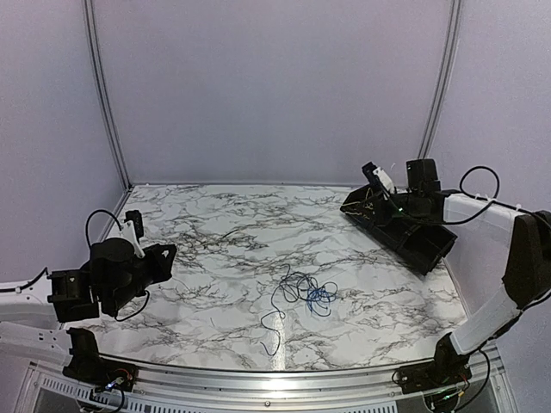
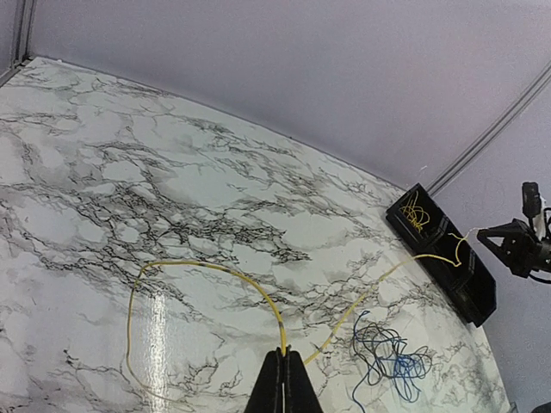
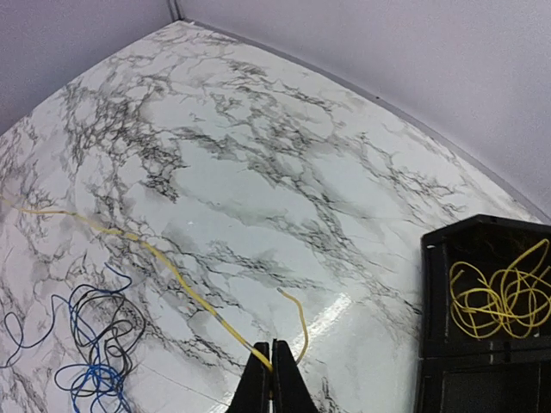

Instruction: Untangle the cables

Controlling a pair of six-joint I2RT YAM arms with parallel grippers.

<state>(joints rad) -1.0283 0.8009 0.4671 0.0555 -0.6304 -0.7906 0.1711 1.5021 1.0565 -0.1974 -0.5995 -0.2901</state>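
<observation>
Pinching one yellow cable (image 2: 215,268), the left end effector (image 2: 282,354) and the right end effector (image 3: 271,351) are both clamped on it, likely to draw it clear of the blue and black tangle (image 1: 303,292) lying near the middle of the bench (image 1: 215,258). It runs from near left toward the far-right bin (image 3: 428,301), where another yellow coil (image 3: 499,301) sits.

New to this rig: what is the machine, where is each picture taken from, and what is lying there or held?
Two robot arms are bolted at the near edge of a marble table. One picture looks down from above and behind them; the other two come from a camera on each wrist. The left end effector and right end effector are both shut on one yellow cable running between them. A blue and black tangle lies loose mid-table. A black tray holds a yellow coil.
</observation>
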